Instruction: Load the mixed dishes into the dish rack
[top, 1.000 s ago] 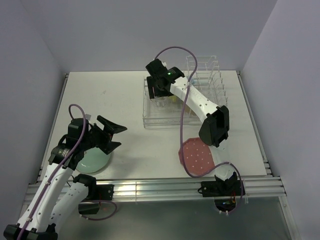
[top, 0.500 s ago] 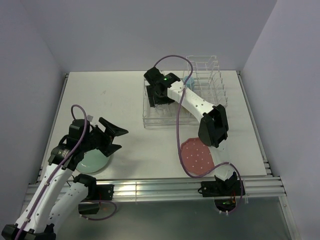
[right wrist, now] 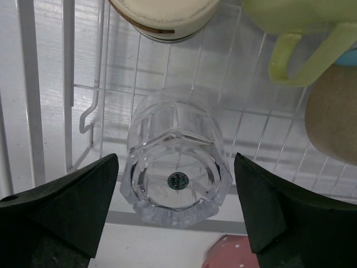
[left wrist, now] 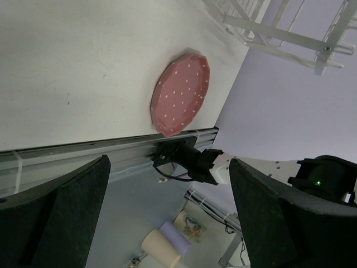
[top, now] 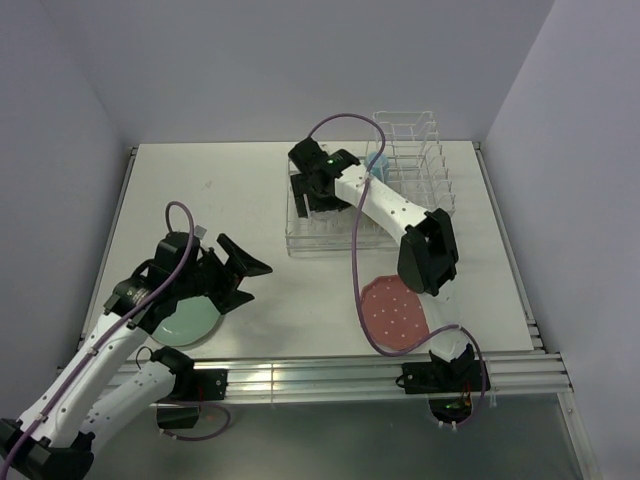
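Note:
The white dish rack [top: 325, 240] stands at the back middle of the table. My right gripper [top: 316, 192] hangs over its low basket, open. In the right wrist view the clear glass [right wrist: 175, 167] stands upside down in the basket between my spread fingers [right wrist: 61, 206], with a gap on each side. The cream bowl [right wrist: 162, 14], yellow-green mug [right wrist: 301, 33] and tan cup [right wrist: 334, 120] sit in the basket behind it. The light-blue mug [top: 377, 162] is in the rack too. My left gripper [top: 245, 275] is open and empty, right of the mint-green plate [top: 185, 322]. The pink dotted plate [top: 395, 312] lies near the front edge.
The right arm's elbow [top: 430, 250] hangs between the rack and the pink plate. In the left wrist view the pink plate [left wrist: 181, 95] lies ahead by the table's front rail [left wrist: 111, 148], with the rack's corner [left wrist: 279, 30] beyond. Grey walls close in both sides.
My left gripper has moved slightly right, still beside the mint-green plate. My right gripper has dropped a little lower over the rack's basket.

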`<action>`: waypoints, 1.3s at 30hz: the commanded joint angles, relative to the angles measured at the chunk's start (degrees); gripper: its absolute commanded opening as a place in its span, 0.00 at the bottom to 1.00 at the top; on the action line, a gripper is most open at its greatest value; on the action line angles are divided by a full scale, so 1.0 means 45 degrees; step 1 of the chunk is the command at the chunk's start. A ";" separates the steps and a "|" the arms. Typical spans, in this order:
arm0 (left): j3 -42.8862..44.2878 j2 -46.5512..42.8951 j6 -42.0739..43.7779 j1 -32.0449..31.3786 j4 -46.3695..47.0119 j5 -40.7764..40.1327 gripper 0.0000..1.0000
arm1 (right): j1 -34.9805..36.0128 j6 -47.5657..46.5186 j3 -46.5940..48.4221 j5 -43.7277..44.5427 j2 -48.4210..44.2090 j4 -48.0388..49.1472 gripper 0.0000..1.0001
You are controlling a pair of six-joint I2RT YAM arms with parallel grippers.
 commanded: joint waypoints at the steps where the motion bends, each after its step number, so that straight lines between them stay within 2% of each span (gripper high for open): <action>1: 0.0783 0.0062 0.0587 -0.0283 0.0182 -0.0514 0.94 | 0.0057 0.0033 -0.0543 0.0454 -0.0936 0.0553 0.93; 8: 0.0140 -0.0016 0.0353 -0.1201 0.0435 -0.0826 0.94 | 0.0135 0.0111 -0.0993 0.0728 -0.2184 0.0457 0.97; 12: -0.0095 0.0101 0.0060 -0.2000 0.0747 -0.1060 0.94 | 0.0368 0.0306 -0.0526 0.0610 -0.3142 0.0009 0.97; 21: 0.0782 0.2560 0.0079 -0.4655 0.1646 -0.2271 0.94 | 0.0604 0.0404 -0.0231 0.0649 -0.6248 -0.1123 0.97; 25: 0.1523 0.3828 0.0723 -0.4874 0.1705 -0.2233 0.94 | 0.0584 0.0657 -0.1010 0.0338 -0.7826 -0.1359 0.97; 30: 0.2345 0.4942 0.1271 -0.5010 0.1646 -0.2037 0.94 | 0.0565 0.1126 -0.2945 0.0180 -0.9664 -0.1047 0.97; 39: 0.2600 0.5413 0.1212 -0.5616 0.1842 -0.1959 0.94 | 0.0565 0.1361 -0.4021 0.0181 -1.0507 -0.0949 0.97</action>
